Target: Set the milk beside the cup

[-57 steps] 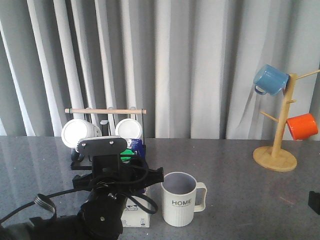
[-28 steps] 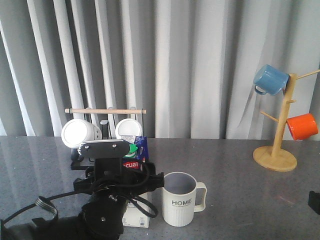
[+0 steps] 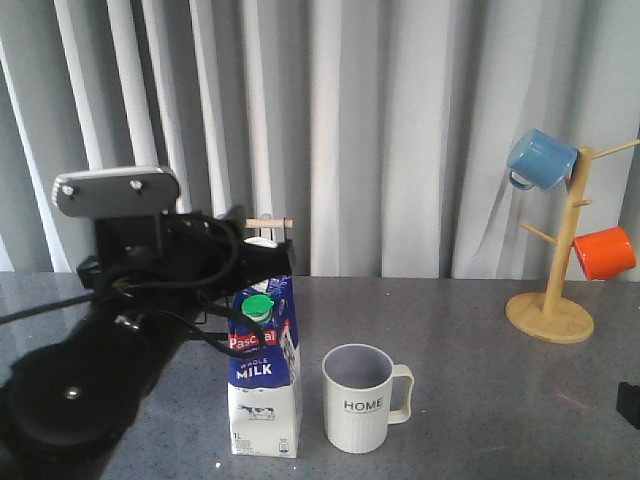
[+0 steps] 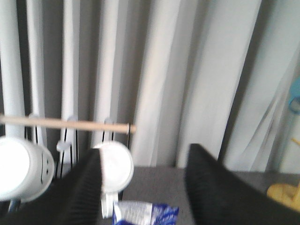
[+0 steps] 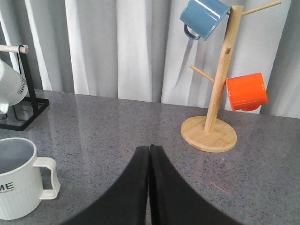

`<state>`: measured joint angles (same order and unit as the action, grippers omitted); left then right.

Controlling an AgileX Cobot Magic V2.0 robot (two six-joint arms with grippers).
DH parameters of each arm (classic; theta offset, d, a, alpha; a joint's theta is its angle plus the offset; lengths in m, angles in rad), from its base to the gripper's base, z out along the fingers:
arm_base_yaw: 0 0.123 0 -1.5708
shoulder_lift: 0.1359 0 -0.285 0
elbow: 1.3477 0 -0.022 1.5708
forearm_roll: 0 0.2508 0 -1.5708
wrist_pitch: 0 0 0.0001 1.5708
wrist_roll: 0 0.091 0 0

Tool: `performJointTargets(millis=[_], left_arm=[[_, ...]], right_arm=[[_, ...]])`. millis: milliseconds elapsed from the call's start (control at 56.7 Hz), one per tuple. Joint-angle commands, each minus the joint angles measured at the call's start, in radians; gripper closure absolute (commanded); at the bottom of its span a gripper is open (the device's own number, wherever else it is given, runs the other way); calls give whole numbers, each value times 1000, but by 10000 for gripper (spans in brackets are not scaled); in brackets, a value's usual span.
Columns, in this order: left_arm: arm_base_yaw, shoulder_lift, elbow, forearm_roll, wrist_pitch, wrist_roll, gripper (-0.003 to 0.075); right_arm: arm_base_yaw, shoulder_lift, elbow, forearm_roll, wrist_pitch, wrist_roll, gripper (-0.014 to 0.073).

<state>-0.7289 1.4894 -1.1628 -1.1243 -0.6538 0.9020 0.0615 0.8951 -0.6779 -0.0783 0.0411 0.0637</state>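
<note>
The milk [image 3: 265, 372] is a blue and white carton with a green cap. It stands upright on the grey table, just left of the cup [image 3: 357, 400], a ribbed off-white mug lettered "HOME". A narrow gap lies between them. My left gripper [image 3: 262, 262] is open and empty, raised just above and in front of the carton's top. In the left wrist view its fingers [image 4: 79, 187] stand wide apart, with the carton's top edge [image 4: 145, 213] below them. My right gripper [image 5: 149, 149] is shut and empty, high over the table to the right of the cup [image 5: 16, 180].
A wooden mug tree [image 3: 552, 300] with a blue mug [image 3: 540, 158] and an orange mug [image 3: 604, 252] stands at the back right. A black rack with a wooden bar [image 4: 65, 123] and white mugs [image 4: 115, 164] stands behind the carton. Curtains close the back.
My left arm has lifted up and back off the carton. The carton, which the arm mostly hid before, now stands free beside the cup. The right arm has not moved.
</note>
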Motion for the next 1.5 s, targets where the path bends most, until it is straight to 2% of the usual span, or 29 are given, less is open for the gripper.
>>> performJointTargets(millis=[0,106,282,353,423,512,582,706,776,847,953,1006,1129,1358,1482], left_arm=[[-4,-102,-28,72,9,3,729],[-3,-152,-28,63,55,0,729],[-3,-172,-28,62,49,-16,728],[-4,-174,-44,74,54,-116,728],[-4,-174,-91,118,79,-275,728],[-16,-177,-167,253,216,-481,728],[-38,-177,-203,434,323,-591,727],[-55,-177,-190,687,520,-664,726],[-55,-186,-137,871,706,-673,726],[-46,-219,-58,1033,821,-765,726],[-5,-306,94,1273,852,-969,726],[15,-362,164,1354,851,-1019,726],[97,-548,343,1360,818,-1029,726],[356,-930,726,1228,593,-977,726],[470,-1095,913,1195,556,-967,726]], right_arm=[[-6,-7,-29,-11,-69,-2,602],[-6,-7,-29,-11,-69,-2,602],[-6,-7,-29,-11,-69,-2,602],[-6,-7,-29,-11,-69,-2,602],[-6,-7,-29,-11,-69,-2,602],[-6,-7,-29,-11,-69,-2,602],[-6,-7,-29,-11,-69,-2,602],[-6,-7,-29,-11,-69,-2,602],[-6,-7,-29,-11,-69,-2,602],[-6,-7,-29,-11,-70,-2,602],[-6,-7,-29,-11,-69,-2,602],[-6,-7,-29,-11,-69,-2,602],[-6,-7,-29,-11,-69,-2,602],[-6,-7,-29,-11,-69,-2,602],[-6,-7,-29,-11,-69,-2,602]])
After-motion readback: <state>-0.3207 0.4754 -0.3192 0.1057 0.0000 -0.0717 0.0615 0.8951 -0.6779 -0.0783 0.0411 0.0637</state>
